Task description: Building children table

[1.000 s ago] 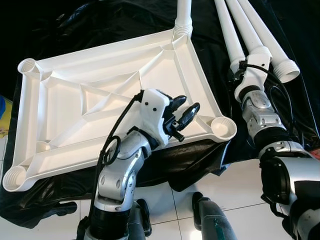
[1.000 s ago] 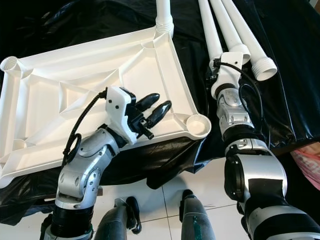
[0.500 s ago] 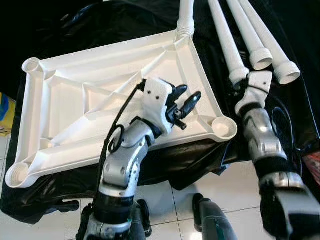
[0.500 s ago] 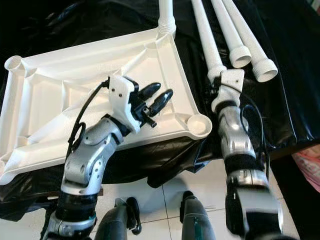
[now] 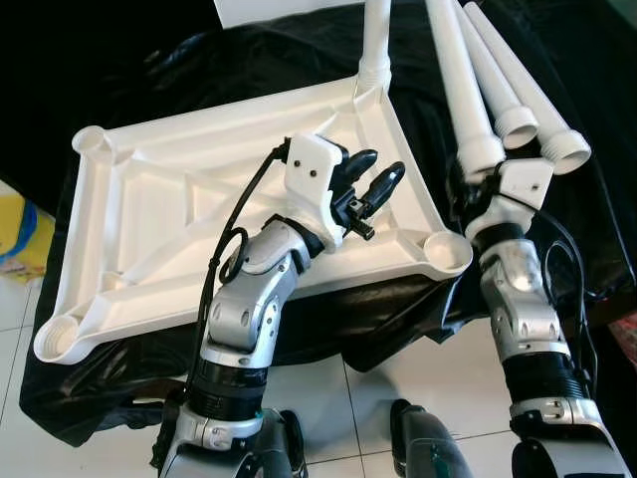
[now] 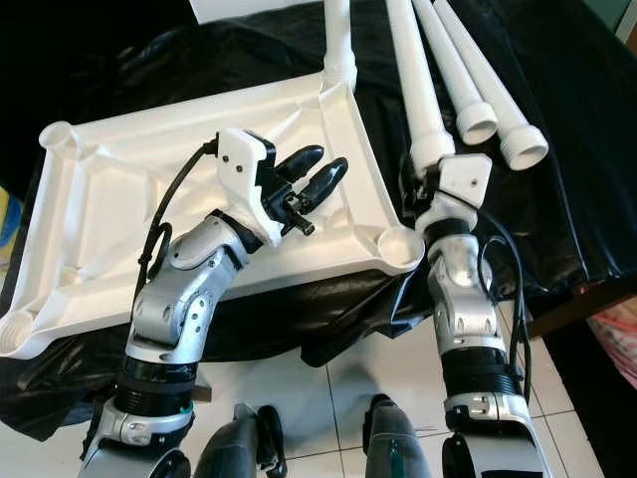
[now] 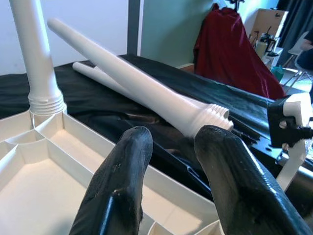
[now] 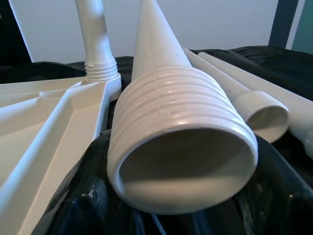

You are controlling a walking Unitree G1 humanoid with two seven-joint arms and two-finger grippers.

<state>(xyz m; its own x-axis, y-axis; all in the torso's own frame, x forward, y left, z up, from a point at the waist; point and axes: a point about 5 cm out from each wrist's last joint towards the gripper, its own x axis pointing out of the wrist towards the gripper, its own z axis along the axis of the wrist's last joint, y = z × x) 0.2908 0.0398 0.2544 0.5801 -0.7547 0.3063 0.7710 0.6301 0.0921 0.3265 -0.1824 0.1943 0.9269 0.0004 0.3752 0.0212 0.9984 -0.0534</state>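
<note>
The white table top (image 5: 179,229) lies upside down on a black sheet, with one white leg (image 5: 375,40) screwed into its far right corner. My left gripper (image 5: 376,177) hovers open over the top's right part, holding nothing; its black fingers (image 7: 122,181) point toward the loose legs. My right gripper (image 6: 423,174) is shut on the threaded end of a loose leg (image 5: 466,90), just right of the top. That ribbed end (image 8: 181,147) sits between the right fingers (image 8: 73,200). Two more loose legs (image 5: 518,115) lie beside it to the right.
The near right corner socket (image 5: 448,251), the far left socket (image 5: 90,139) and the near left socket (image 5: 55,339) are open cups. The black sheet (image 5: 378,319) hangs over onto white floor tiles. A yellow thing (image 5: 20,239) lies at the left, a red cloth (image 7: 230,44) stands behind.
The camera has shifted, so the whole scene sits further right. My right gripper has drawn the leg's threaded end a little nearer. My left gripper has risen slightly and stays open.
</note>
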